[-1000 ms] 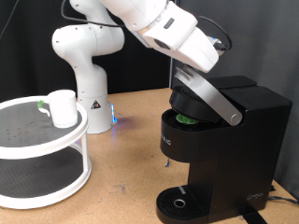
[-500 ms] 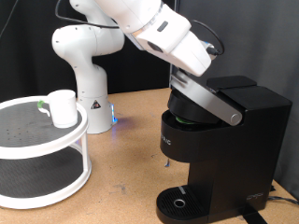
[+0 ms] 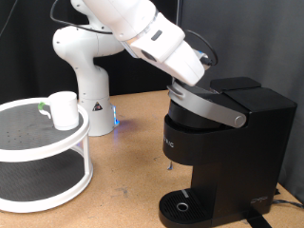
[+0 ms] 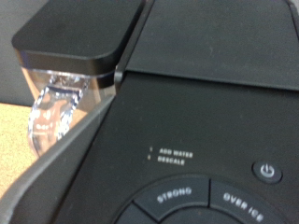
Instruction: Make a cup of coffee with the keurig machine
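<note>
In the exterior view the keurig machine (image 3: 223,142) stands on the wooden bench (image 3: 128,161) at the exterior view's right, its silver-grey lid handle (image 3: 211,106) lying low over the round brew head, the circular drip tray (image 3: 182,206) at its foot; the white arm reaches down from the top, and the end effector (image 3: 197,76) sits right at the front end of that handle, its fingers hidden, so I cannot tell whether they are apart or together; the cup (image 3: 64,109) stands upright on the upper tier of a white two-tier round shelf (image 3: 43,152) at the exterior view's left, well apart from the machine; the arm's white base (image 3: 90,71) stands behind it.

In the wrist view the machine's black top (image 4: 201,112) fills the frame, with buttons reading STRONG (image 4: 175,197) and OVER ICE, a power button (image 4: 267,172), and a clear water tank (image 4: 58,107) under a black cover; no fingers show.
</note>
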Available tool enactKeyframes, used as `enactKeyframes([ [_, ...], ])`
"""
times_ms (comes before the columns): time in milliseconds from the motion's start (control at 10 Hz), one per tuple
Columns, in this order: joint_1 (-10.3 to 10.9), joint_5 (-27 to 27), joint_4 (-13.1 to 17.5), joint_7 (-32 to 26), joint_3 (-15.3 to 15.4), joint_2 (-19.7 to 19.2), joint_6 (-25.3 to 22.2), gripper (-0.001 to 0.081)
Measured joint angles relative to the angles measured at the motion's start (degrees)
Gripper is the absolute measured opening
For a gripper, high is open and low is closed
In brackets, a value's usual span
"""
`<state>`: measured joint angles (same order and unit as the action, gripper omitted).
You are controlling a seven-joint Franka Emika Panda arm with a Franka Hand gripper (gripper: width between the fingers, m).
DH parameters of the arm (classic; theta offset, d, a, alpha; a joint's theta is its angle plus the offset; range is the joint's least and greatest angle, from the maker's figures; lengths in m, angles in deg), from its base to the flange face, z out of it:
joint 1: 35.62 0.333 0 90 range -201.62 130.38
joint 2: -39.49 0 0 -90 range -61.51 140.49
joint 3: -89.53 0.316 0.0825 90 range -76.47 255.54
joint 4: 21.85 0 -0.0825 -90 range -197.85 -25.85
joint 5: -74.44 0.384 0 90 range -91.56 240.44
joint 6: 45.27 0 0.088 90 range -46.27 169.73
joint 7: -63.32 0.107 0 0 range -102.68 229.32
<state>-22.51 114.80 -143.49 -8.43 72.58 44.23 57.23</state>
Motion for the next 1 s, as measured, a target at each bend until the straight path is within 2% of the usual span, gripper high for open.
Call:
enactKeyframes([
  [500,-0.1,-1.0,-1.8,-0.1,-0.4,-1.1,4.2,0.0001],
  [1000,-0.1,-1.4,-2.0,-0.2,-0.5,-3.3,6.2,0.0001],
])
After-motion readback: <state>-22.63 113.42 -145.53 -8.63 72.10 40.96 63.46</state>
